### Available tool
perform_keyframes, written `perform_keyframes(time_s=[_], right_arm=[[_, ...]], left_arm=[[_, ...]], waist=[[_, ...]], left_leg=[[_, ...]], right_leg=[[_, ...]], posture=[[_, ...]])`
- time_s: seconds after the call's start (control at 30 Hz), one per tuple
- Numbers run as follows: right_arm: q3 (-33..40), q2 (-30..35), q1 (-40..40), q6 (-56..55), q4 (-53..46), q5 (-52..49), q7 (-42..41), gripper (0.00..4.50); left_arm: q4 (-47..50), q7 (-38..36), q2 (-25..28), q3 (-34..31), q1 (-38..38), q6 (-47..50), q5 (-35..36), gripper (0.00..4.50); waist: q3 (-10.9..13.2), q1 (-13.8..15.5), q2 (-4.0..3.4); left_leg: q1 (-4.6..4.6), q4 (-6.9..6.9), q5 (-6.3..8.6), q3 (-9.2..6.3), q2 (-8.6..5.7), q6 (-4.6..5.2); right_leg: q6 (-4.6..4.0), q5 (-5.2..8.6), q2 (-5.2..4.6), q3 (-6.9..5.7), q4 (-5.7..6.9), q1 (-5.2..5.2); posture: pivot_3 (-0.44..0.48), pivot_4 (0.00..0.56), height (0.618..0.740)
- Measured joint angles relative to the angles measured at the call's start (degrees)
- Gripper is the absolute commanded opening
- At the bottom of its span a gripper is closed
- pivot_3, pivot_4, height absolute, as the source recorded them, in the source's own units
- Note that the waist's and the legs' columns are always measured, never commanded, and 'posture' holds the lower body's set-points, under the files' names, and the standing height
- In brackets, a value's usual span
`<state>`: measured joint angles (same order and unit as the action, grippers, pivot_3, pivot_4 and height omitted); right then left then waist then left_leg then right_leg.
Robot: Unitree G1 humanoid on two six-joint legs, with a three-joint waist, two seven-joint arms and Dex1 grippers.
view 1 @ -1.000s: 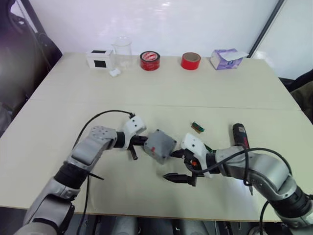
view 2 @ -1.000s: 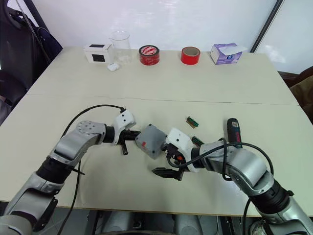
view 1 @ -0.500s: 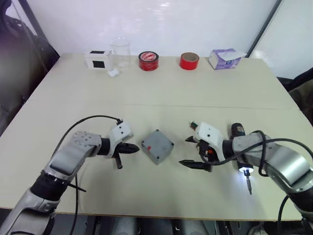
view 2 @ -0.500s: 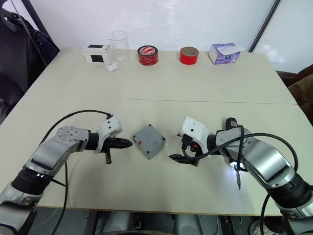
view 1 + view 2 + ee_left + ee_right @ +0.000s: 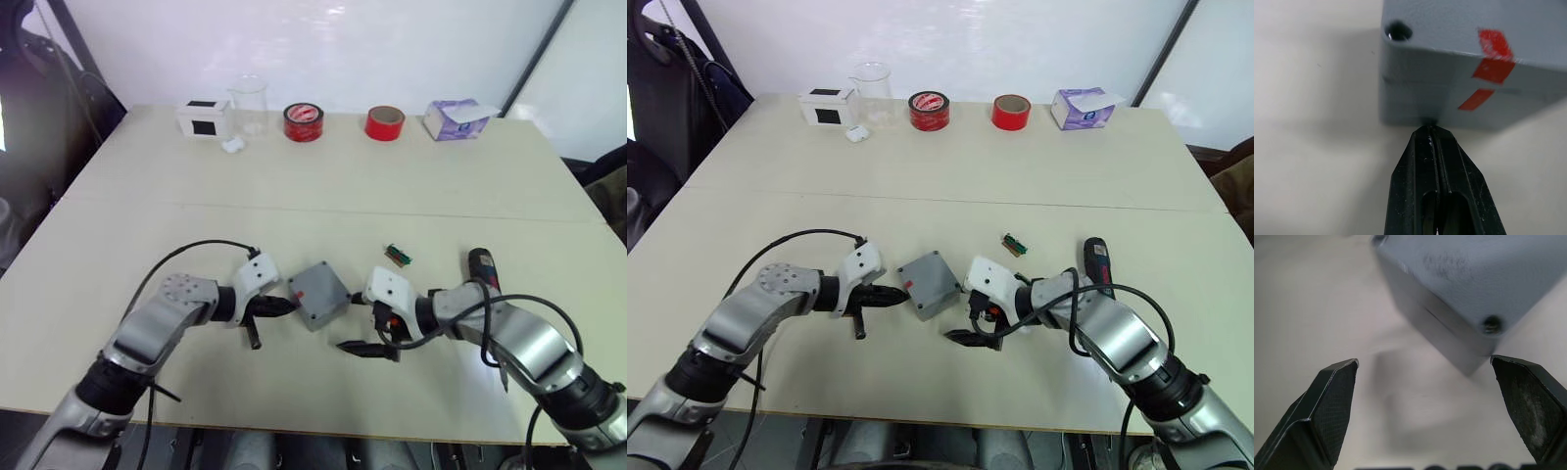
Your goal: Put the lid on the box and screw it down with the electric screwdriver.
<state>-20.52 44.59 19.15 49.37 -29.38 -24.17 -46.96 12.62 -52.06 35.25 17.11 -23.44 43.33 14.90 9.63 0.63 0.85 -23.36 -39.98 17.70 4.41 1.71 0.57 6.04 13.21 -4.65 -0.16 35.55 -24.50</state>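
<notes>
lid [image 5: 315, 284] sits on the box [image 5: 1449, 103] around the middle of the desk, between both claws. left claw [image 5: 1432, 134] is closed, tips touching the box's side. right claw [image 5: 357, 324] gapes wide beside it. electric screwdriver [image 5: 481, 270] lies toward the right edge.

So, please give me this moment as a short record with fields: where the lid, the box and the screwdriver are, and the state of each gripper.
lid: seated on the box, its flat face up, seam visible in the left wrist view
box marks: red patches on one side wall
left gripper: jaws shut, tips at the box's side wall
right gripper: jaws open, just right of the box, holding nothing
electric screwdriver: lying on the table, right of the right gripper, partly behind the right arm
small green-brown piece: on the table beyond the box
</notes>
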Motion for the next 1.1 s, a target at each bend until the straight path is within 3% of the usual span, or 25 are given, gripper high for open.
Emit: perform_keyframes(time_s=[0.53,0.63,0.77,0.87,1.0,1.1], right_arm=[[2.1,-0.99,-2.74,3.22,-4.37,-0.89,2.86,4.48],[6.16,0.74,-3.29,3.73,-6.05,-0.86,4.05,4.48],[17.51,2.11,-5.05,7.69,-10.37,-4.49,5.31,4.48],[27.92,-1.45,-5.9,11.66,-10.77,-10.81,7.11,4.48],[33.95,-5.61,-6.73,13.97,-6.83,-13.6,11.04,4.48],[31.66,-5.31,-10.67,10.98,-2.98,-10.0,12.69,3.74]], left_arm=[[-2.91,-0.73,-0.97,0.1,-1.47,-1.78,-1.05,0.0],[-2.87,-1.71,0.81,-0.4,-1.34,-1.77,-0.42,0.0],[-2.76,-5.02,4.32,-6.02,-0.05,-1.09,3.58,0.0],[-1.21,-8.0,5.58,-11.31,-0.23,1.69,9.71,0.0],[1.47,-9.42,6.04,-12.83,-2.49,4.43,14.1,0.0],[3.89,-9.52,5.69,-11.96,-4.8,5.28,15.64,0.0]], waist=[[-0.01,0.02,0.0],[-0.01,0.0,0.0],[0.0,-0.08,0.01],[0.0,0.06,0.02],[-0.02,0.17,0.05],[-0.02,0.01,0.04]], left_leg=[[0.02,-0.02,0.0,-0.01,0.0,0.0],[0.02,-0.02,0.0,-0.01,0.02,0.0],[0.02,-0.01,0.0,-0.04,0.08,0.0],[0.01,-0.02,0.0,-0.04,0.08,-0.01],[0.02,-0.03,0.0,-0.02,0.0,-0.01],[0.01,-0.02,0.0,0.01,-0.03,0.0]], right_leg=[[-0.02,-0.01,0.01,0.0,0.03,0.02],[-0.04,0.0,0.01,0.0,0.03,0.01],[-0.03,0.0,0.03,-0.04,0.1,-0.02],[-0.04,0.0,0.01,-0.04,0.1,0.0],[-0.13,0.05,-0.03,-0.03,0.06,0.07],[-0.1,0.03,-0.03,-0.03,0.02,0.07]], posture=[[0.0,0.15,0.74],[0.0,0.15,0.74],[0.0,0.15,0.74],[0.0,0.15,0.74],[0.0,0.15,0.74],[0.0,0.15,0.74]])
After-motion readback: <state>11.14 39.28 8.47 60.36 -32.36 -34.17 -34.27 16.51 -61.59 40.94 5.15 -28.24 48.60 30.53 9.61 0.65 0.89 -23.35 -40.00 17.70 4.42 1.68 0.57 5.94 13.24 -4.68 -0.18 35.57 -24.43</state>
